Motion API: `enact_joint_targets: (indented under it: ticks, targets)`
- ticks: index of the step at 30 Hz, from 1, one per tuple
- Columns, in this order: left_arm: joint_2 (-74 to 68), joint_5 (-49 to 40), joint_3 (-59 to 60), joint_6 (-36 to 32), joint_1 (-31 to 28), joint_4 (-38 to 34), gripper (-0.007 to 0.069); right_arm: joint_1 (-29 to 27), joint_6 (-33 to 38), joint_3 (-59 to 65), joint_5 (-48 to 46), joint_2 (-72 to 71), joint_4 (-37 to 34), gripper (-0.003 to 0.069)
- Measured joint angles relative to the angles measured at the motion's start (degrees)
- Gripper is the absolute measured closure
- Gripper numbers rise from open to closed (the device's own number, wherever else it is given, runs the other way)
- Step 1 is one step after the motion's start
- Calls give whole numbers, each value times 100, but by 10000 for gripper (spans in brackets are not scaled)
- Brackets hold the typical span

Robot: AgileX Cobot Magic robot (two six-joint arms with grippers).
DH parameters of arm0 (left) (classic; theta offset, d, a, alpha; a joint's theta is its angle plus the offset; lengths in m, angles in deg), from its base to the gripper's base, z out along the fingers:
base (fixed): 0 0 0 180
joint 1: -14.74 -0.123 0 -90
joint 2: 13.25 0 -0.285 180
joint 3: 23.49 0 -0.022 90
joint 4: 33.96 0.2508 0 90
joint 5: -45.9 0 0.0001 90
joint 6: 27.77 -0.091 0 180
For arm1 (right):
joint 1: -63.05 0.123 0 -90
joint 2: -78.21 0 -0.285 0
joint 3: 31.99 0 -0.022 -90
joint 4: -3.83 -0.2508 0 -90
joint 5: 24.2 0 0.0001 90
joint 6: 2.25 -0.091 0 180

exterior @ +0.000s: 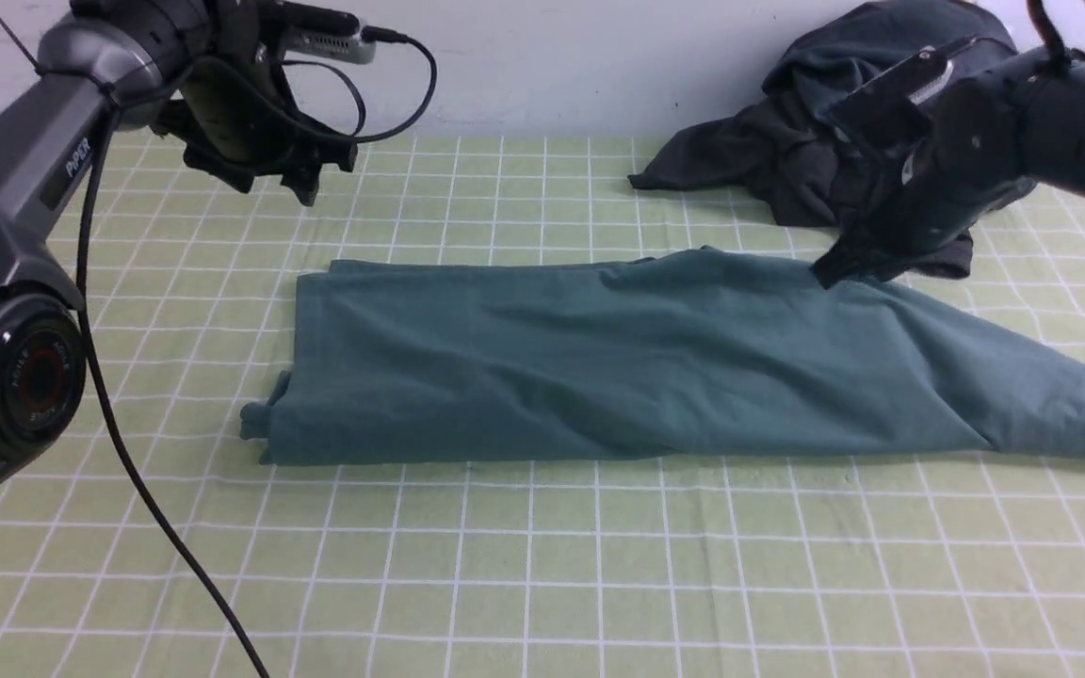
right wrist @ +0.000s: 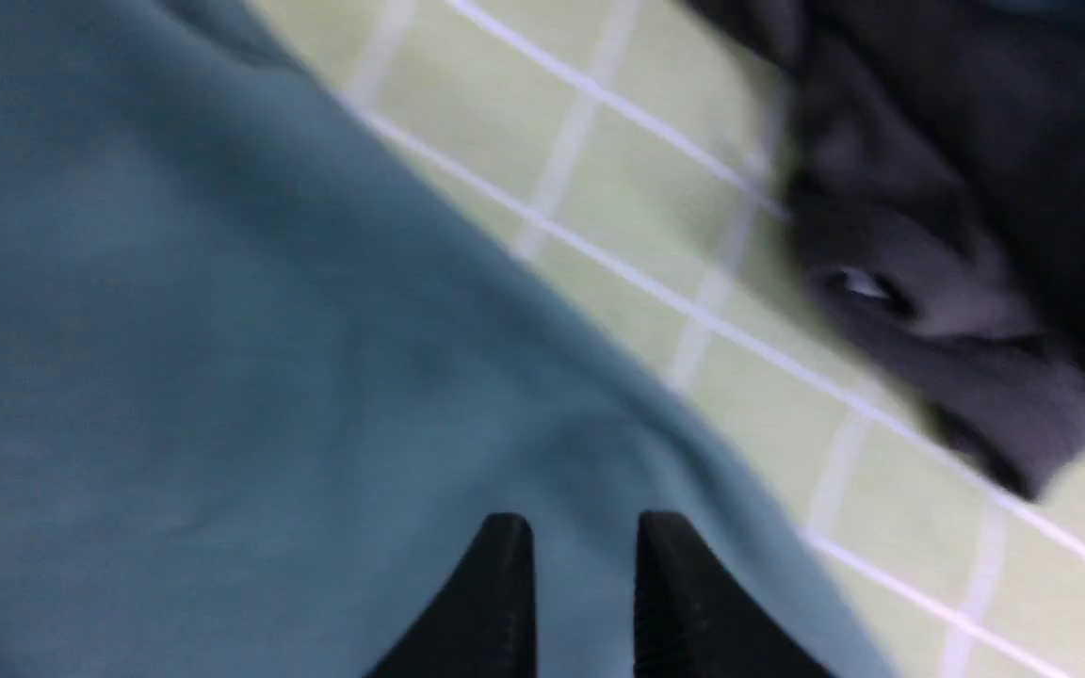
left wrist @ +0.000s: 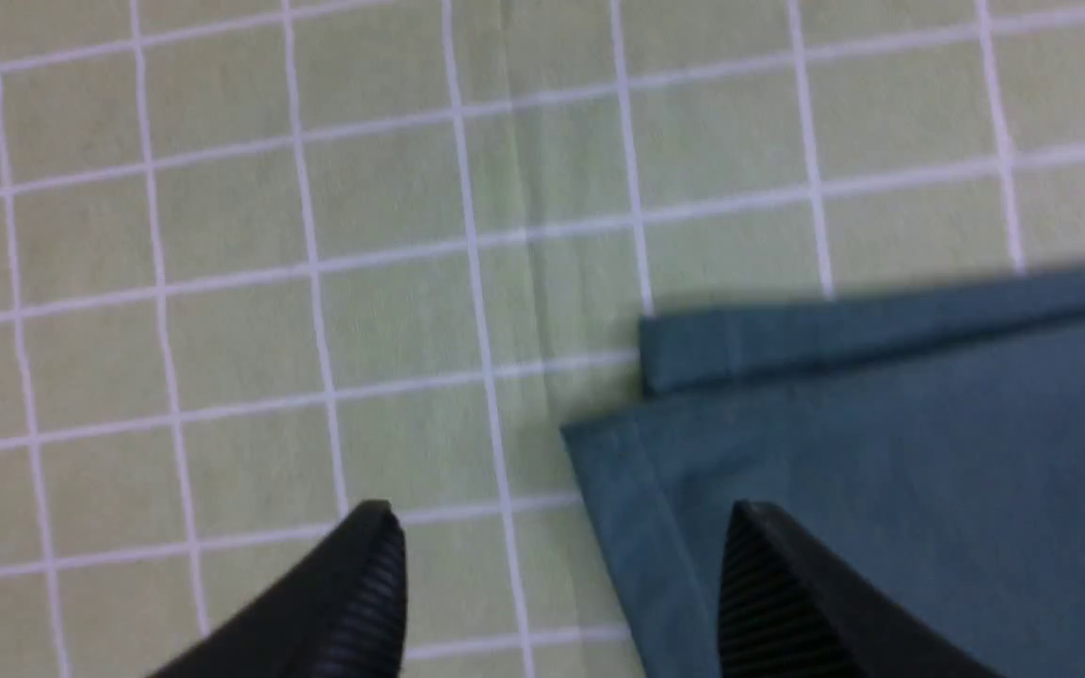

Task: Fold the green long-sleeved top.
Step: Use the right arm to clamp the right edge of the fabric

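Note:
The green long-sleeved top (exterior: 599,367) lies folded into a long band across the middle of the table, with a sleeve end at the far right. My left gripper (exterior: 279,188) is open and empty, raised above the table beyond the top's left end. In the left wrist view the left gripper (left wrist: 566,527) hangs over the top's corner (left wrist: 882,471). My right gripper (exterior: 830,273) is raised over the top's far edge on the right. In the right wrist view the right gripper (right wrist: 585,527) has its jaws a narrow gap apart over the top (right wrist: 175,330), gripping nothing that I can see.
A dark charcoal heap of garments (exterior: 834,141) lies at the back right, close behind my right gripper, and it also shows in the right wrist view (right wrist: 957,188). A green checked cloth (exterior: 542,565) covers the table. A white wall stands behind.

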Motion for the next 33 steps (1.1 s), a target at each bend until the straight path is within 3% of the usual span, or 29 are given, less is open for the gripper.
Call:
enact_joint_targets:
  ticks: [3, 6, 7, 13, 16, 19, 21, 24, 27, 29, 30, 31, 33]
  targets:
    - [455, -118, 245, -328, 32, -268, 272, -1, 652, 16, -781, 24, -905, 649]
    - [975, -125, 821, -471, 32, -558, 329, -143, 522, 85, -1250, 24, -1172, 664]
    - [1596, -124, 1503, -578, 22, -708, 377, -401, 95, 202, -1537, 24, -1167, 668]
    - [3181, -129, 3820, -712, 19, -848, 469, -1361, -1251, 720, -1514, 24, 325, 665]
    - [4340, -105, 5522, -694, 20, -1023, 493, -1955, -2393, 885, -1037, 24, 1553, 659]
    - [5260, 130, 6613, -694, 20, -1102, 498, -2176, -2856, 885, -931, -83, 1837, 655]
    - [5938, 449, 7293, -694, 14, -1100, 500, -2242, -2872, 885, -911, -242, 1654, 645]
    - [7003, 1107, 8357, -687, 14, -1100, 500, -2280, -2501, 885, -897, -498, 907, 599]
    - [8111, 2032, 9361, -644, 14, -1118, 500, -2291, -2058, 885, -947, -545, 242, 492]
    - [8920, 2746, 10067, -541, 14, -1118, 500, -2326, -1941, 885, -1038, -444, 113, 391]
    - [8920, 2746, 10067, -541, 14, -1118, 500, -2326, -1943, 885, -1038, -432, 113, 391]
    - [9405, 3214, 10529, -412, 14, -1118, 500, -2379, -1964, 885, -1101, -318, 105, 316]
    - [9920, 3612, 10957, -251, 14, -1118, 503, -2439, -2068, 885, -1118, -156, 111, 256]
